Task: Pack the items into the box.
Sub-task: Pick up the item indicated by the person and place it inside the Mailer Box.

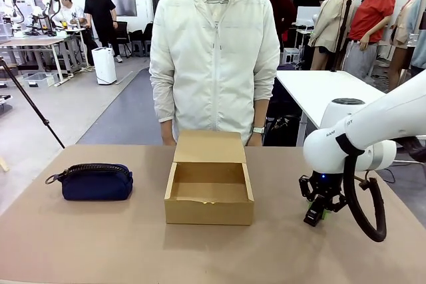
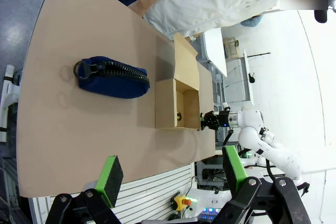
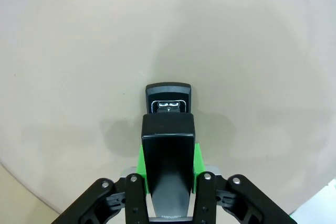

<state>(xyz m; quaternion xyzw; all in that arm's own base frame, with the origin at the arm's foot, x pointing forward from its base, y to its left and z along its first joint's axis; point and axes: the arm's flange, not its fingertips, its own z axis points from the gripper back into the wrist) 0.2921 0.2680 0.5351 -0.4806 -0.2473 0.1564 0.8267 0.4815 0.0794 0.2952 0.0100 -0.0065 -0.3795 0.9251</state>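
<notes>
The navy-blue pouch (image 1: 96, 182) lies on the table's left side, its pull loop pointing left; the left wrist view shows this pouch (image 2: 113, 78) too. In the middle stands the brown cardboard box (image 1: 209, 214), its lid flap folded back toward the person. Down at the tabletop to the right of the box, my right gripper (image 1: 318, 216) is shut on the black stapler (image 3: 168, 129). Both green pads (image 3: 140, 162) press the stapler's sides in the right wrist view. My left gripper (image 2: 173, 174) hangs open high above the table's near edge, holding nothing.
A person in a white jacket (image 1: 214, 58) stands at the far edge behind the box. Bare brown tabletop (image 1: 146, 244) lies in front of the box and between it and the pouch. A white table (image 1: 326, 91) stands behind on the right.
</notes>
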